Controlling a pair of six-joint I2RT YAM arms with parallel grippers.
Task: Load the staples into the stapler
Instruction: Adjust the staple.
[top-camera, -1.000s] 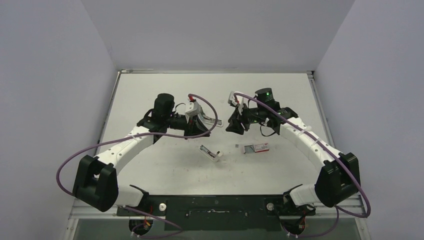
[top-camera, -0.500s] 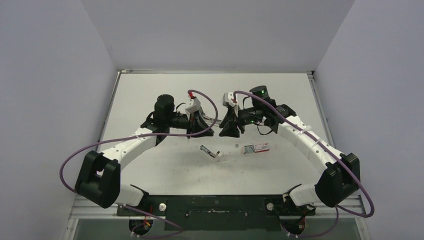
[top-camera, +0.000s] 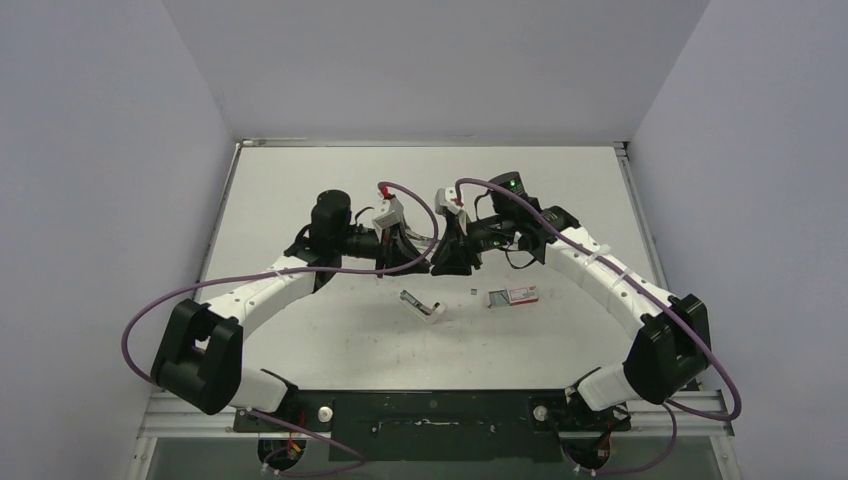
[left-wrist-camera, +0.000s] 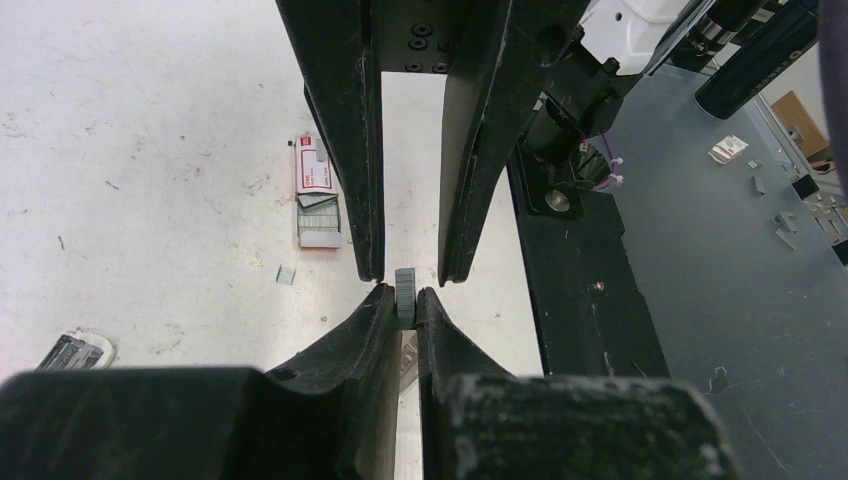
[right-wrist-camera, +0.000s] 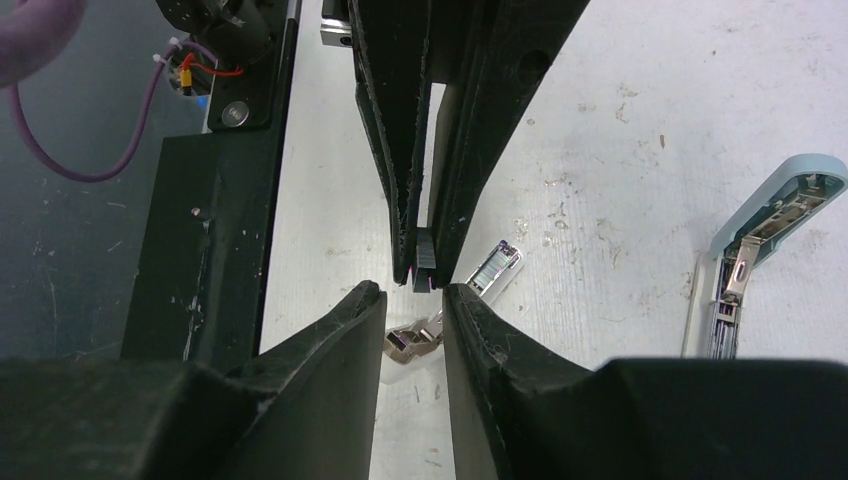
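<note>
Above the counter (top-camera: 300, 200), the left pincer (left-wrist-camera: 404, 312) pinches the staples (right-wrist-camera: 426, 262), a short grey strip, between the spread, non-touching fingers of the right pincer (right-wrist-camera: 413, 292). A hand-over seems under way: the right must clamp squarely before the left releases, then carry the strip to the open stapler (right-wrist-camera: 775, 215) lying below.

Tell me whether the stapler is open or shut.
Open: the stapler lies with its pale blue top swung away, its metal insides showing.
</note>
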